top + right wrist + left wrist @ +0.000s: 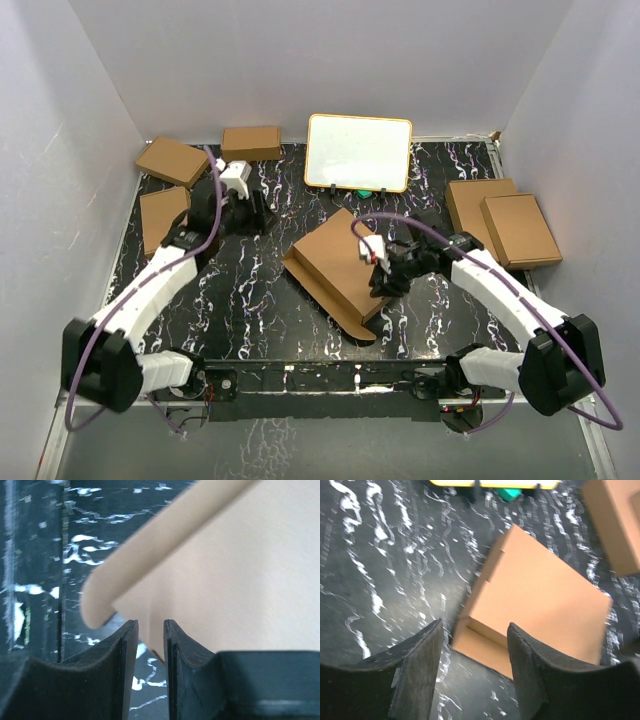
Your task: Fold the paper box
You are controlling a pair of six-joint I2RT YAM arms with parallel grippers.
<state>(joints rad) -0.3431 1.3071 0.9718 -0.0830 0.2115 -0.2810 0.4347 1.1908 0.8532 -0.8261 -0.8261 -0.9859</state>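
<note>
Light is bright and even, with only soft shadows on the surface (250,290). My left wrist view is smeared with blur. In my right wrist view the paper box (240,570) sits close, washed pale and out of focus.

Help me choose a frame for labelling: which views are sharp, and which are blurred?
Top external: sharp and evenly lit, the paper box crisp-edged. Left wrist: motion-smeared, the table with its white veins streaked, box edges soft. Right wrist: the box sits too close, its flap edge out of focus; the fingers of the right gripper are sharper.
</note>
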